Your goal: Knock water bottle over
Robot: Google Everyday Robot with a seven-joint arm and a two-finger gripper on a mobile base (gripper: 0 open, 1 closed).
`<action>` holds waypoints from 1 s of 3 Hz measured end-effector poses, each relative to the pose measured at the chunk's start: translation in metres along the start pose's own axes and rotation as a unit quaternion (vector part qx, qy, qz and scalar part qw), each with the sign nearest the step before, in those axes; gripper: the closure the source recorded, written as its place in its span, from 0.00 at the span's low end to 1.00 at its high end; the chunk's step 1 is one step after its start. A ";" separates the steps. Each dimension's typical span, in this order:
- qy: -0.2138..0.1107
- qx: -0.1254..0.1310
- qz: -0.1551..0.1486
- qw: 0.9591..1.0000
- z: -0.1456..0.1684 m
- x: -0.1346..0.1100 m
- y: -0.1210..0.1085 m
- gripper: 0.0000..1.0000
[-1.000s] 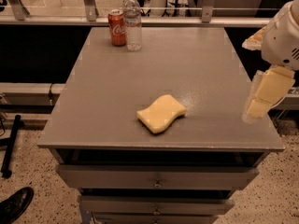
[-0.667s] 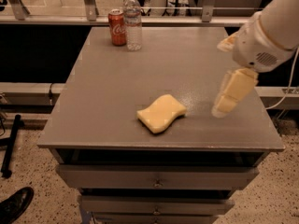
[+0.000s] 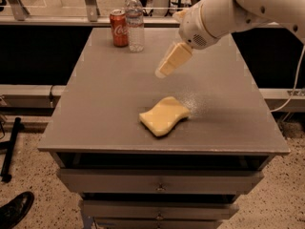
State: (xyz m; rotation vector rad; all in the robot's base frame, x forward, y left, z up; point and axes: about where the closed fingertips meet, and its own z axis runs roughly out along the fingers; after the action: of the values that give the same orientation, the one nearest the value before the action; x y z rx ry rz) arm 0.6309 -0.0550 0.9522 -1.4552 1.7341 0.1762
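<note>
The water bottle, clear and ribbed with a white cap, stands upright at the far left of the grey table, touching or just beside a red Coca-Cola can on its left. My gripper, cream-coloured, hangs over the middle of the table on the white arm coming in from the upper right. It points down and left, well to the right of and nearer than the bottle, above the table.
A yellow sponge lies on the table's near middle, below the gripper. Drawers sit under the tabletop. A railing runs behind the table. A shoe shows at the bottom left on the floor.
The arm has swung in from the right edge of the table towards the centre and further back, closer to the bottle. Bottle, can and sponge have not moved.
</note>
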 end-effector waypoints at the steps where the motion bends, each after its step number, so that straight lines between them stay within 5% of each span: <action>1: 0.000 0.000 0.000 1.000 0.000 0.000 0.000 0.00; 2: -0.011 0.016 0.014 1.000 0.001 0.001 -0.003 0.00; 3: -0.059 0.050 0.052 0.996 0.029 -0.005 -0.022 0.00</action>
State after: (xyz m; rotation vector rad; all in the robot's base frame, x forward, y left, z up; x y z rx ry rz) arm 0.6647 -0.0414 0.9458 -1.2594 1.6991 0.2235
